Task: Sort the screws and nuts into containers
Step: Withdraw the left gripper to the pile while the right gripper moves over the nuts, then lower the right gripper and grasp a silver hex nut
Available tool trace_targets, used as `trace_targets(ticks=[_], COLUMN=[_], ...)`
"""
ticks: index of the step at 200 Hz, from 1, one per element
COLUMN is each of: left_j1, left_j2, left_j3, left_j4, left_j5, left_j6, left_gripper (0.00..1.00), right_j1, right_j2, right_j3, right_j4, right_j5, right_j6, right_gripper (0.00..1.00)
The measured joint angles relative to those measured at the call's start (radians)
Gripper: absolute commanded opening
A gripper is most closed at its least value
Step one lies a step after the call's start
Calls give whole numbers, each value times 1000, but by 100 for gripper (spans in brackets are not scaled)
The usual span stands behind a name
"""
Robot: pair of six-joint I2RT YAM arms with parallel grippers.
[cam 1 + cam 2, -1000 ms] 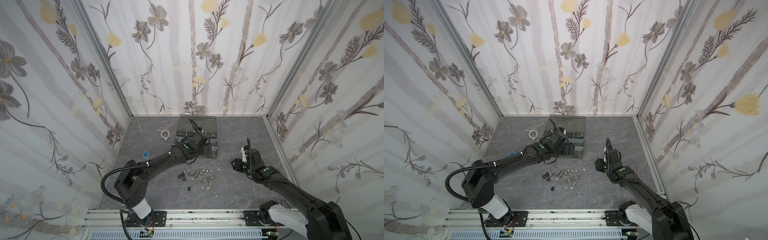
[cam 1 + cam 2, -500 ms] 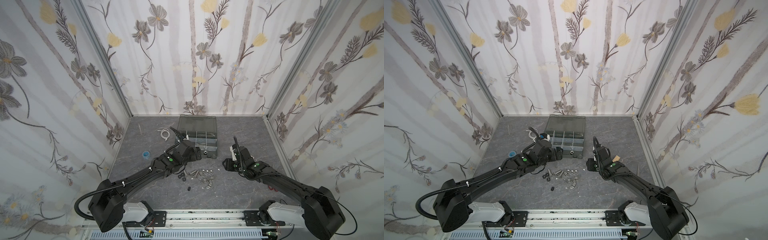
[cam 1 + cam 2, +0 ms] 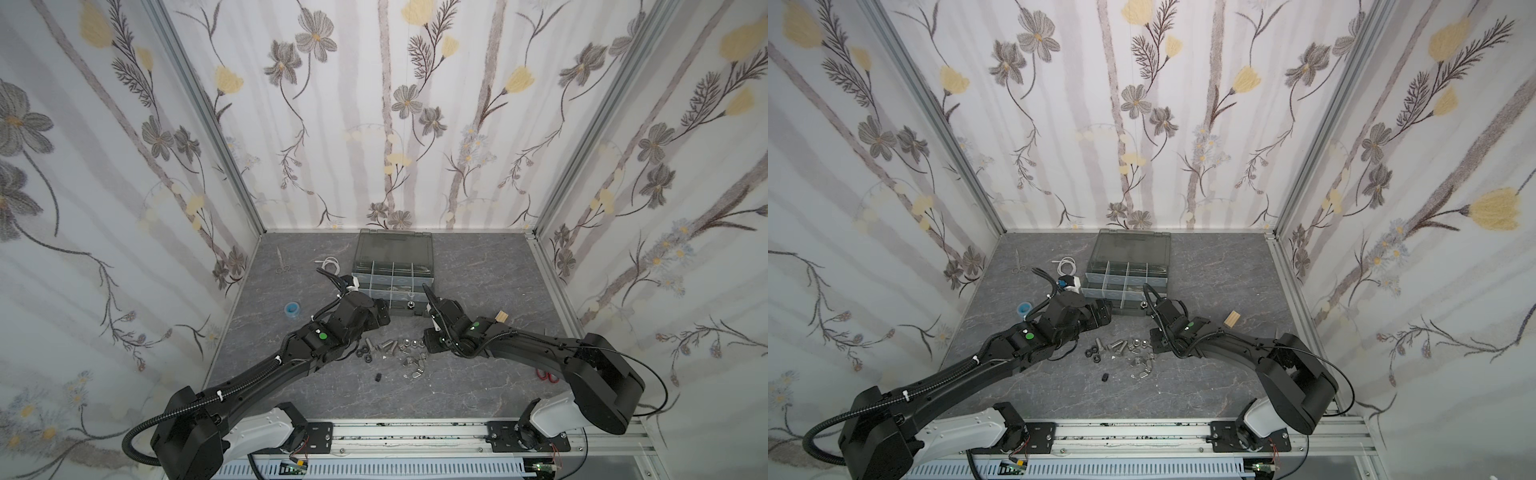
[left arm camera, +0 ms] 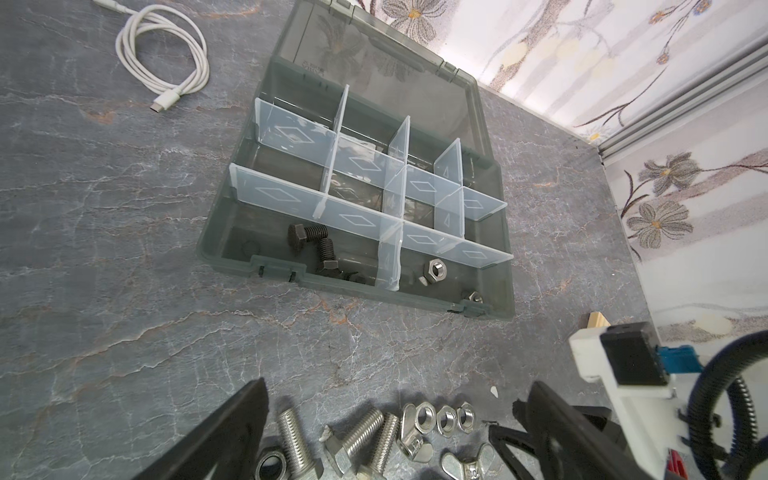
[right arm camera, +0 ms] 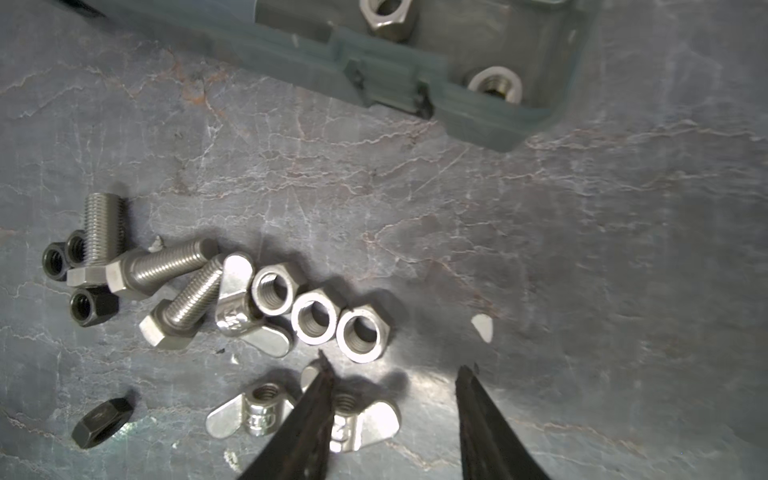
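Both top views, case: the organizer case (image 3: 392,245) lies open at the far middle of the table (image 3: 478,399), lid laid back toward the far wall, containers (image 3: 390,270) facing up.
Both top views, pile: silver screws (image 3: 384,345) and nuts (image 3: 409,344) lie loose on the table just near of the case, between the two arms; one black nut (image 3: 378,377) lies apart, nearer still.
Both top views, left gripper (image 3: 1104,311): low at the case's near-left corner, left of the pile.
Both top views, right gripper (image 3: 1155,338): low at the pile's right edge.
Left wrist, left gripper (image 4: 397,384): jaws spread wide with nothing between them, above the loose pile.
Left wrist, containers: two black screws (image 4: 316,245) lie in the near-left compartment; silver nuts (image 4: 434,270) lie in the near compartment to its right.
Left wrist, white cable (image 4: 166,54): coiled on the table left of the case.
Right wrist, right gripper (image 5: 395,365): jaws part-way apart, gripping nothing; one finger (image 5: 307,419) overlaps a wing nut (image 5: 361,419).
Right wrist, pile: three silver hex nuts (image 5: 313,316) touch in a row just past the fingertips; three silver screws (image 5: 166,266) lie beside them, black nuts (image 5: 89,303) against the screws.
Right wrist, case: its near-right corner holds two silver nuts (image 5: 494,85).
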Motion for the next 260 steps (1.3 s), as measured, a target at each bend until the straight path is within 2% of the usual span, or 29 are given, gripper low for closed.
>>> trace_targets(ticks=[94,195,260], left_j1=[6,8,16], left_j2=[34,46,47], left_j3=[4,15,17], left_j4=[8,23,24], left_j5=[8,19,23], left_j6=[-11,-11,-10], left_gripper=[100,100,100], right_j1=[75,77,63], right_j2=[114,208,237], right_j3=[56,133,158], right_j4=[-40,-54,-45], right_j5=[48,102,118], right_j6=[-25,-34,-51], right_gripper=[42,37,25])
